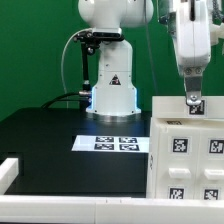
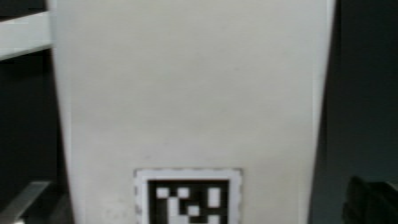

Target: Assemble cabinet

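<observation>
Exterior view first, says the technician: where is your claw?

Me: My claw (image 1: 194, 99) hangs toward 2 o'clock in that frame, pointing straight down, its tips right at the top edge of the cabinet (image 1: 165, 150).

Technician: And the cabinet itself?

Me: It stands on the black table (image 1: 50, 125) toward 4 o'clock, white and boxy. I count 4 square tags on the faces turned to the camera, and 1 small tag (image 1: 196, 106) sits just under my fingertips. The frame's edge cuts off its far side.

Technician: Are you gripping it?

Me: No, my claw is open. My wrist view is almost filled by 1 upright white panel (image 2: 187, 90) with a black-and-white marker (image 2: 187, 198) near one end. The dark bits at the 2 corners beside that marker may be my fingers, blurred and standing open.

Technician: What else is on the table?

Me: The marker board (image 1: 115, 143) lies flat near the centre, just beside the cabinet at its 9 o'clock. My own base (image 1: 112, 85) rises behind the board, toward 12 o'clock. A white rail (image 1: 10, 168) shows at 8 o'clock, well apart from the cabinet.
</observation>
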Robot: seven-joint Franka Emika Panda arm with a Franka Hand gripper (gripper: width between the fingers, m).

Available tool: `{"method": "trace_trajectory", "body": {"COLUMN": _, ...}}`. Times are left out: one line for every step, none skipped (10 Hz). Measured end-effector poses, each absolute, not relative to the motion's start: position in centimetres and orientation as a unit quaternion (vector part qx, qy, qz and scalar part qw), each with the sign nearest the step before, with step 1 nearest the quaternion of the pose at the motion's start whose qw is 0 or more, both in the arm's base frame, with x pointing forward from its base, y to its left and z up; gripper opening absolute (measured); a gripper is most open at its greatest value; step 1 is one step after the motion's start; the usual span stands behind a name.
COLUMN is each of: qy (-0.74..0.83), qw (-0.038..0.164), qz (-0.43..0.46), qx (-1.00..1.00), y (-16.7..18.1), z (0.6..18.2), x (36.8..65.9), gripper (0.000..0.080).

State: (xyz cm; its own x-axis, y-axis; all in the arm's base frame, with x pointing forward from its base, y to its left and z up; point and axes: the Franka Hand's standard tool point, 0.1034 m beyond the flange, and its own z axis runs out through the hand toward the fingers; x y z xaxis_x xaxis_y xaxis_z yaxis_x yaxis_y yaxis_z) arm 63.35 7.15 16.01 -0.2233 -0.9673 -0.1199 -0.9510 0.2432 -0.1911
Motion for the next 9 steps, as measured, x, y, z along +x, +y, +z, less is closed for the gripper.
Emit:
{"method": "trace_trajectory", "body": {"qy": 0.766, "qw": 0.102, "qz": -0.035, "qx": -0.634, "y": 7.2, "z": 16.1, "x": 63.2, "gripper": 0.0755}}
{"method": "trace_trajectory", "body": {"qy": 0.727, "qw": 0.093, "qz": -0.019, "qx": -0.680, "y": 7.3, "z": 16.8, "x": 62.9, "gripper": 0.0790}}
{"method": "trace_trajectory", "body": {"qy": 0.695, "qw": 0.092, "qz": -0.011, "qx": -0.713, "y": 7.2, "z": 17.7, "x": 63.1, "gripper": 0.0797}}
{"method": "trace_trajectory", "body": {"qy": 0.675, "qw": 0.091, "qz": -0.006, "qx": -0.733, "y": 7.3, "z": 18.0, "x": 63.3, "gripper": 0.0797}}
{"method": "trace_trajectory", "body": {"qy": 0.653, "qw": 0.091, "qz": -0.007, "qx": -0.752, "y": 7.3, "z": 18.1, "x": 63.3, "gripper": 0.0797}}
{"method": "trace_trajectory", "body": {"qy": 0.636, "qw": 0.089, "qz": -0.009, "qx": -0.767, "y": 7.2, "z": 18.0, "x": 63.3, "gripper": 0.0797}}
{"method": "trace_trajectory", "body": {"qy": 0.601, "qw": 0.088, "qz": -0.014, "qx": -0.794, "y": 7.2, "z": 18.0, "x": 63.2, "gripper": 0.0797}}
{"method": "trace_trajectory", "body": {"qy": 0.537, "qw": 0.074, "qz": -0.017, "qx": -0.840, "y": 7.2, "z": 18.0, "x": 63.0, "gripper": 0.0797}}
{"method": "trace_trajectory", "body": {"qy": 0.448, "qw": 0.053, "qz": -0.016, "qx": -0.892, "y": 7.4, "z": 18.3, "x": 62.9, "gripper": 0.0797}}
